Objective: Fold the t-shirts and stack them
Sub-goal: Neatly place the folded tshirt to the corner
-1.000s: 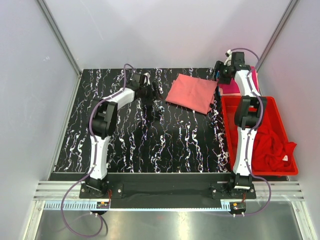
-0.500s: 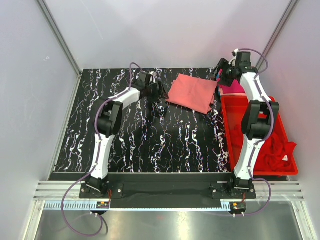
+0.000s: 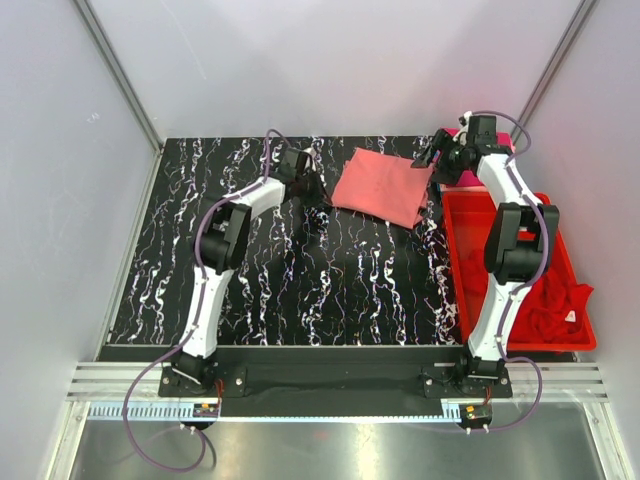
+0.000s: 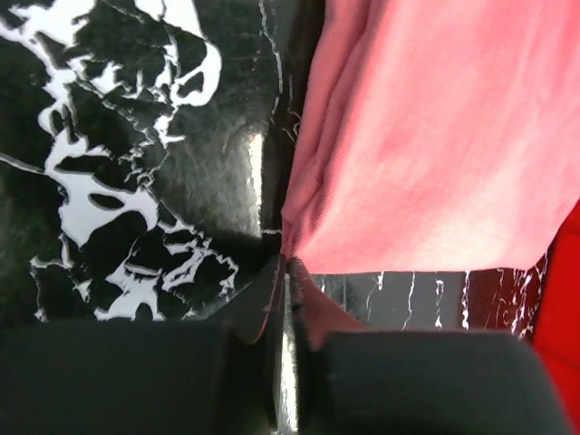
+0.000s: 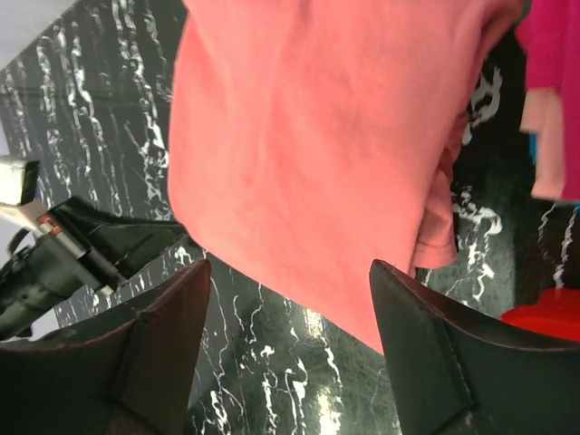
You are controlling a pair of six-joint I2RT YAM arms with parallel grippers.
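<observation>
A folded salmon-pink t-shirt (image 3: 383, 188) lies flat at the back of the table. My left gripper (image 3: 325, 198) is at its left corner; in the left wrist view the jaws (image 4: 288, 265) are shut, with the shirt's (image 4: 426, 136) corner edge pinched at their tips. My right gripper (image 3: 428, 158) hovers over the shirt's far right corner, and its fingers stand open (image 5: 285, 308) above the cloth (image 5: 317, 154) with nothing between them. A magenta-pink t-shirt (image 3: 462, 177) lies behind the right arm (image 5: 553, 82). A red t-shirt (image 3: 550, 300) sits crumpled in the bin.
A rigid red plastic bin (image 3: 455, 262) stands along the table's right side, close to the salmon shirt's right corner. The black marbled tabletop (image 3: 300, 290) spreads in front of the shirt. Grey walls enclose the back and sides.
My left gripper has slid right to the salmon shirt's left corner and shut on it. My right gripper has risen and moved toward the shirt's far right corner, staying open.
</observation>
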